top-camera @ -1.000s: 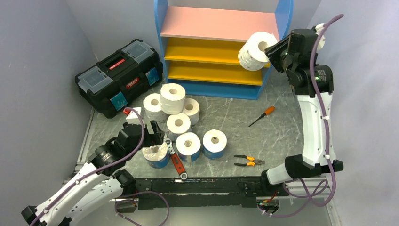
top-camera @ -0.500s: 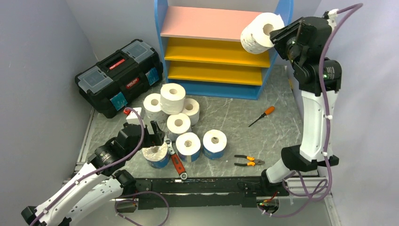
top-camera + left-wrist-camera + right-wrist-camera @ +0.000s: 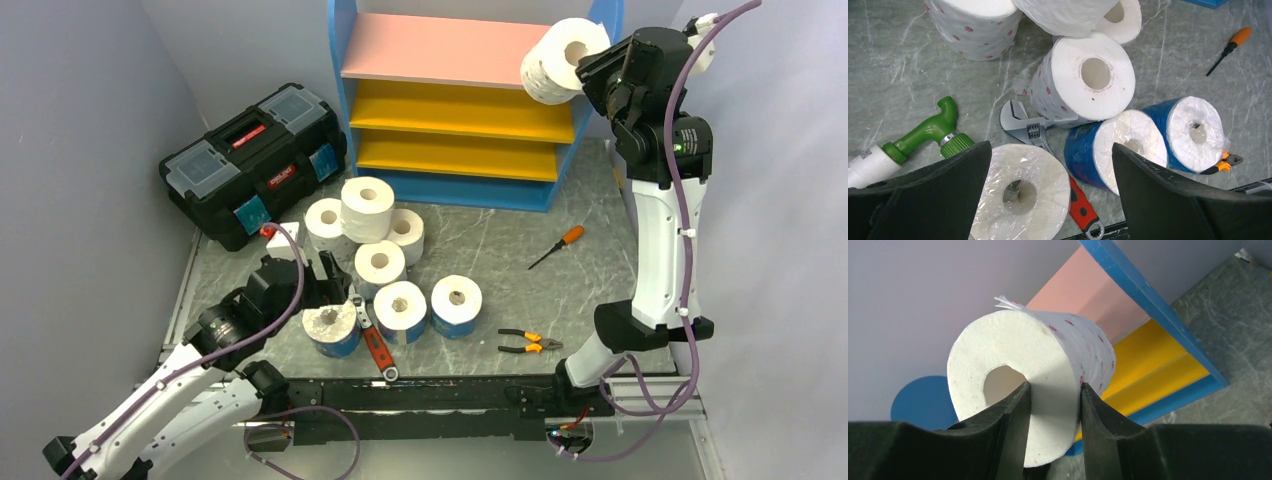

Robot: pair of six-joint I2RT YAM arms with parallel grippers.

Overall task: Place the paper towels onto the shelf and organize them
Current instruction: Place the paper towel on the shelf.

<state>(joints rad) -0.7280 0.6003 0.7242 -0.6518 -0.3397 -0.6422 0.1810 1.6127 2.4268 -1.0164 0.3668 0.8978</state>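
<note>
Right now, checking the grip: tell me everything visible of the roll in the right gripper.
The roll is white paper in pink-dotted wrap, a torn flap at its rim, hollow core open. It hangs tilted in the air by the shelf's pink top board. The right gripper pinches its wall, one finger seemingly inside the core.

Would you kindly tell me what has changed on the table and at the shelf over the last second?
The right gripper, shut on a pink-dotted roll, raised it from beside the upper yellow board to the right end of the pink top board. Nothing was released or newly grasped. The left gripper stayed open above the wrapped roll; the other rolls, toolbox, screwdriver and pliers did not move.
</note>
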